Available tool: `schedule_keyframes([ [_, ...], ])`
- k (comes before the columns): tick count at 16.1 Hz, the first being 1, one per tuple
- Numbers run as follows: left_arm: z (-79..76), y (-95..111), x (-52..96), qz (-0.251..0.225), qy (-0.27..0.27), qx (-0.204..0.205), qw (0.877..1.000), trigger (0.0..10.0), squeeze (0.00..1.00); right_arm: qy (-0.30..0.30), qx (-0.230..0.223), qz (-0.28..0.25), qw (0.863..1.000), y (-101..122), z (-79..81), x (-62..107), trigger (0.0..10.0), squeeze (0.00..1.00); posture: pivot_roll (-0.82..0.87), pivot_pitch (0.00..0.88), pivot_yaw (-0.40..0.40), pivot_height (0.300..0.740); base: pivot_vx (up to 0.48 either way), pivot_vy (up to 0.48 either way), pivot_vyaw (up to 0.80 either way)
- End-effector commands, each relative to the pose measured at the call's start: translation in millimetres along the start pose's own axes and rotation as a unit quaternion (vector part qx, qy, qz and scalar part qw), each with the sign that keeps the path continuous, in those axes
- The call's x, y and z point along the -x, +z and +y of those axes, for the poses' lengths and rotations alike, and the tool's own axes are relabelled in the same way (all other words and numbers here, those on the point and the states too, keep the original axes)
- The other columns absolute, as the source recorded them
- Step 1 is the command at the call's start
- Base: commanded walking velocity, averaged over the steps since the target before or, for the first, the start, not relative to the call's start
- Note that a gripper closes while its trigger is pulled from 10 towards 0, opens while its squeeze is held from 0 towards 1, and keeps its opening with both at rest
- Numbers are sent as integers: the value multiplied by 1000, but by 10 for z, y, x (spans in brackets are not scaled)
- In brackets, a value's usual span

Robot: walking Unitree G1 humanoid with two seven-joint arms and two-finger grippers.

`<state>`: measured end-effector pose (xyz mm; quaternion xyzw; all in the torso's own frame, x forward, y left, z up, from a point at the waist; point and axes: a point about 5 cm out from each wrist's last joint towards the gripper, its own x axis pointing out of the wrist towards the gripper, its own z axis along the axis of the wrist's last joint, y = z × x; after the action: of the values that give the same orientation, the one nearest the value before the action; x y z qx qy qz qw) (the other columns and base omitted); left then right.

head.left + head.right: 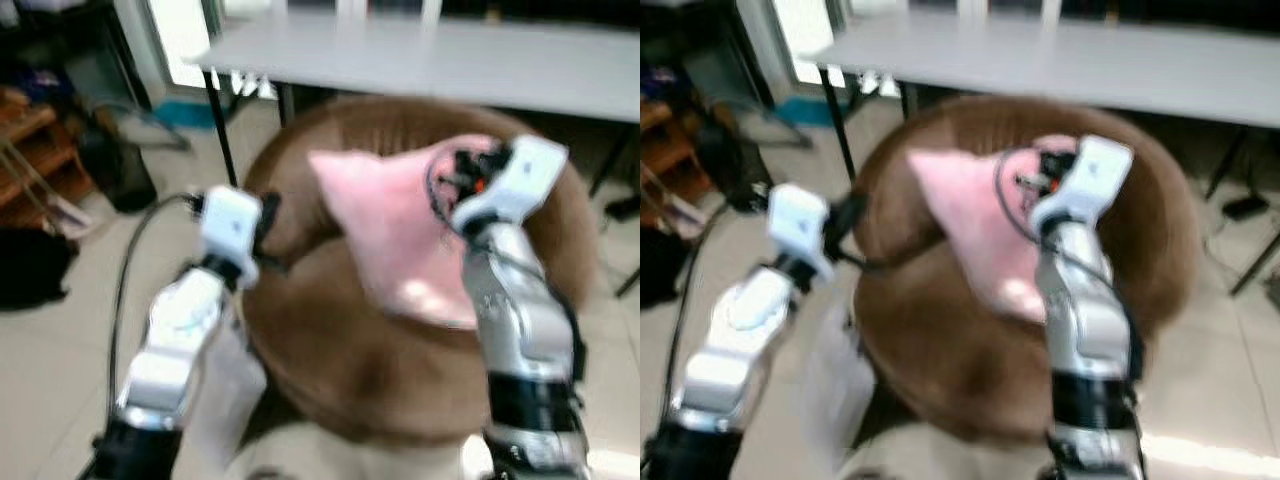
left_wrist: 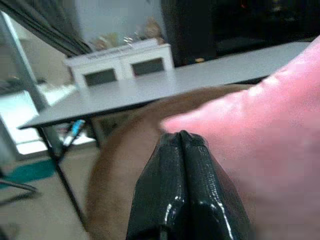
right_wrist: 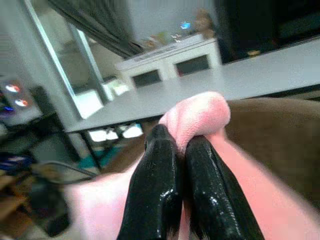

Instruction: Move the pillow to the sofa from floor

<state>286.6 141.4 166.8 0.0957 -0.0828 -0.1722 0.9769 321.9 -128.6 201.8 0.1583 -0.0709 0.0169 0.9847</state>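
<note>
- On the round brown plush sofa [image 1: 400,390] before me, the soft pink fabric pillow [image 1: 395,230] leans tilted against the curved backrest, its lower corner down on the seat.
- My right gripper [image 3: 181,150] is pinched on a bunched corner of the pillow; pink cloth bulges out between and above the two black fingers.
- My left gripper [image 2: 182,150] has its fingers pressed together with nothing between them, its tip just beside the pillow's near edge, by the sofa's left rim.
- I judge the pillow light and very yielding — it folds wherever it is squeezed, so a corner or seam gives the surest hold, and the cloth looks unlikely to slip or be harmed.
- Behind the sofa stands a long grey table [image 1: 420,55] on thin black legs.
- Hard to make out: both head views are blurred, so the pillow's far edge and its contact with the backrest are unclear — my right arm hides part of its right side.
</note>
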Motion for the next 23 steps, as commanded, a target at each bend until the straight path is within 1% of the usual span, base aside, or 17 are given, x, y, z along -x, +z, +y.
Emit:
schedule_keyframes([
  [1,-9,9,-22,0,-5,0,1000,10000,0,9,1,-18,1000,91,14,7,10000,0,-62,0,39,740,319,0,-800],
  [4,-24,6,-27,2,-13,-3,1000,10000,0,6,0,-18,1000,89,10,9,10000,0,-62,0,47,740,303,0,-733],
  [6,-39,-14,-18,11,-22,-4,1000,10000,0,16,0,-13,1000,77,39,12,10000,0,-63,0,52,740,0,0,0],
  [8,-24,-11,-10,9,-22,-11,1000,10000,0,26,-4,-8,1000,72,65,14,10000,0,-61,0,51,740,0,0,0],
  [12,16,-35,22,18,-35,-25,999,10000,0,61,-2,-7,998,133,136,-9,10000,0,-61,0,52,740,0,0,0],
  [15,16,-53,75,29,-63,-23,997,10000,0,55,7,-3,998,118,115,-105,10000,0,-48,12,50,740,0,0,0],
  [16,4,-54,122,37,-82,-20,996,10000,0,39,20,7,999,80,93,-173,10000,0,-36,40,47,740,0,0,0],
  [17,0,-54,143,39,-91,-19,995,10000,0,31,28,13,999,63,83,-201,10000,0,-34,45,47,740,0,0,0],
  [18,1,-72,231,52,-109,-17,993,10000,0,-2,60,33,998,-2,60,-282,10000,0,-25,82,45,740,0,0,0],
  [19,7,-96,311,64,-120,-16,991,10000,0,-22,63,45,997,-52,58,-340,10000,0,-22,102,44,740,0,0,0],
  [21,15,-136,480,93,-136,-13,986,10000,0,-43,25,77,996,-229,79,-470,10000,0,-7,151,37,740,0,0,0],
  [22,2,-136,580,108,-145,-8,984,10000,0,-52,19,99,994,-375,68,-525,10000,0,15,191,35,740,0,0,0],
  [23,-17,-130,667,119,-153,-5,981,10000,0,-72,29,117,990,-485,19,-556,10000,0,26,206,38,740,0,0,0],
])
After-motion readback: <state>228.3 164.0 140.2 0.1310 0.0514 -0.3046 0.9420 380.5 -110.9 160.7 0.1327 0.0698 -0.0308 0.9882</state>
